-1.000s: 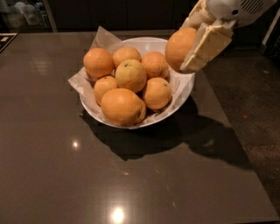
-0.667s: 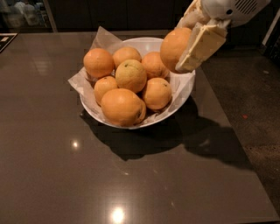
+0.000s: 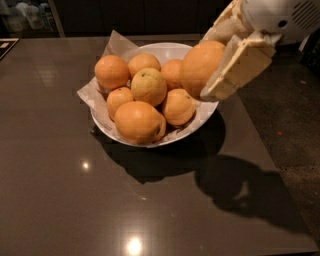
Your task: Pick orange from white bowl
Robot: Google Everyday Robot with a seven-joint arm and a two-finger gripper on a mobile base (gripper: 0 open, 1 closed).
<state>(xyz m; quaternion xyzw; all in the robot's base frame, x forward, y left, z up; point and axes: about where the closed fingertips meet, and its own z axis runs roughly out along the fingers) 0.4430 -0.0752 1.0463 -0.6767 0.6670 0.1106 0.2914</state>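
The white bowl point(image 3: 200, 122), lined with crumpled whitish paper point(image 3: 116, 44), sits on the dark table and holds several oranges. My gripper point(image 3: 212, 67) comes in from the upper right and is shut on the orange point(image 3: 200, 67), a large, smooth, deep-orange fruit. It holds the orange in the air over the bowl's right rim, above the other fruit. One cream finger point(image 3: 237, 67) covers the orange's right side. A paler yellowish orange point(image 3: 148, 86) lies in the bowl's middle, and a big orange with a dark crease point(image 3: 138, 121) lies at its front.
The dark glossy table point(image 3: 75, 200) stretches left and toward the front. Its right edge point(image 3: 260, 145) runs diagonally, with speckled floor point(image 3: 295, 120) beyond. Dark cabinets point(image 3: 125, 15) stand behind the table.
My gripper has moved roughly level toward the camera with the orange in it, keeping it above the bowl's right rim. The fruit in the bowl has not moved.
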